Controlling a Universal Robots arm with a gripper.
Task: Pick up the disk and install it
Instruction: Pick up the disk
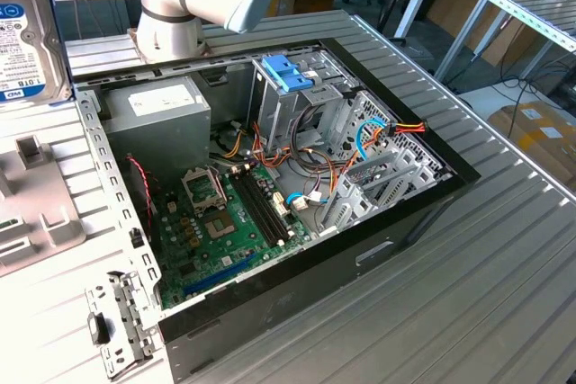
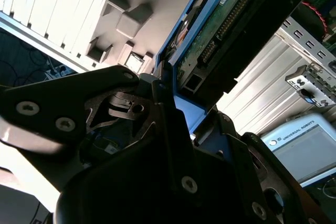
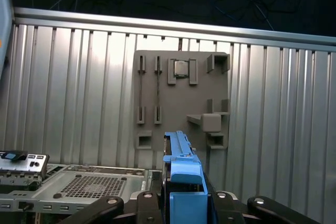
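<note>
The disk [image 1: 27,33] is seen at the exterior view's left edge, lifted off the ribbed tabletop [image 1: 504,258] and well apart from the open computer case [image 1: 270,177]. In the first wrist view it is held edge-on, its blue trim [image 3: 184,174] clamped between the drawn-in fingers of the end effector [image 3: 185,200]. A grey fixture plate [image 3: 181,98] is seen lying on the tabletop.

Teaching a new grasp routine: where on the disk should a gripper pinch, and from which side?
Probably across its two broad flat faces, near one end, coming in edge-on. The disk is a thin slab, so its parallel faces give a firm pinch. The gripper holds it this way, leaving the connector end free.
</note>
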